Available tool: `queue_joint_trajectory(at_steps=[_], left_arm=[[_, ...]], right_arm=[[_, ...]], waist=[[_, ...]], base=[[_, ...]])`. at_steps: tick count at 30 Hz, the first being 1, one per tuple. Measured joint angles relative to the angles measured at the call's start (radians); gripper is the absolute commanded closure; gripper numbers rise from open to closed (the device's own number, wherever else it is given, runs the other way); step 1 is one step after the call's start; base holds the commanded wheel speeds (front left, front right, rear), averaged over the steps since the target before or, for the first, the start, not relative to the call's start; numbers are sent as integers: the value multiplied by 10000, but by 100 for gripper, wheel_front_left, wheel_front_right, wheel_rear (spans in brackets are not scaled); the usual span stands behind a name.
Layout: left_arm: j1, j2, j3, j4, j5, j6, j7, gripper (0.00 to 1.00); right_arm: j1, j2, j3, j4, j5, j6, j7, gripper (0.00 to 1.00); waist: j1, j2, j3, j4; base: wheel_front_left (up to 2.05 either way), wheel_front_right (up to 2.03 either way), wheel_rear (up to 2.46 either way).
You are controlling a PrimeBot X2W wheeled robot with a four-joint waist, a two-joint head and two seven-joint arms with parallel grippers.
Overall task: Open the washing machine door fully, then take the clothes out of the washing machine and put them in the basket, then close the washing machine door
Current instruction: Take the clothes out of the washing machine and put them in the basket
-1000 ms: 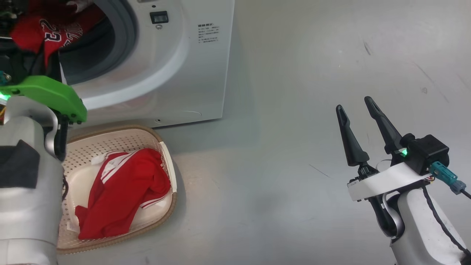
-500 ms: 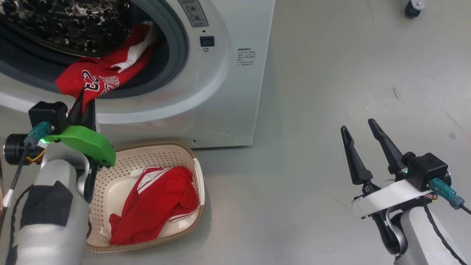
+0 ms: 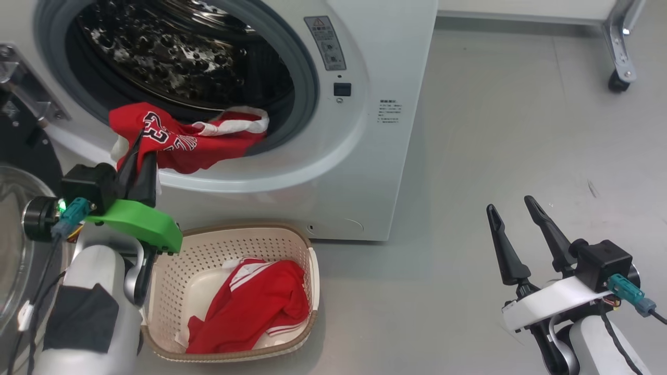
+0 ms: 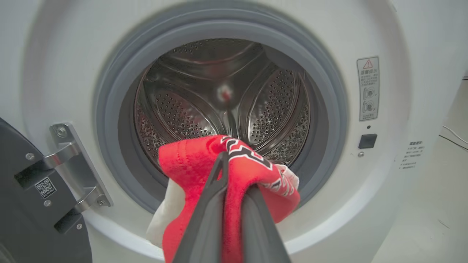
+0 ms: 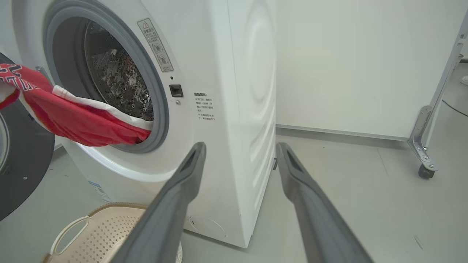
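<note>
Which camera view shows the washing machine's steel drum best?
The left wrist view: it looks straight into the drum, showing its perforated walls and ribs. The head view catches it obliquely; the right wrist view, a narrow side slice.

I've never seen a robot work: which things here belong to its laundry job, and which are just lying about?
Job: washing machine, its open door, red jersey pinched in the left tool, basket, red garment inside it.
Lying about: wheeled metal leg.
</note>
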Motion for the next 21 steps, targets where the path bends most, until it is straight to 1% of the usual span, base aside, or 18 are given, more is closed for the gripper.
queue_joint_trajectory(at_steps=[7, 15, 21], left_arm=[[802, 38, 238, -1185, 13, -46, -6, 100], [1281, 4, 510, -2700, 13, -46, -27, 100], [1869, 2, 399, -2796, 100, -46, -27, 100]], right_arm=[[67, 59, 127, -29, 0, 0, 0, 0], [172, 61, 157, -96, 0, 0, 0, 0], [185, 71, 324, -192, 0, 0, 0, 0]], waist=[[0, 0, -339, 307], [0, 0, -404, 384], [0, 0, -255, 337]], base=[[0, 0, 0], [0, 0, 0], [0, 0, 0]])
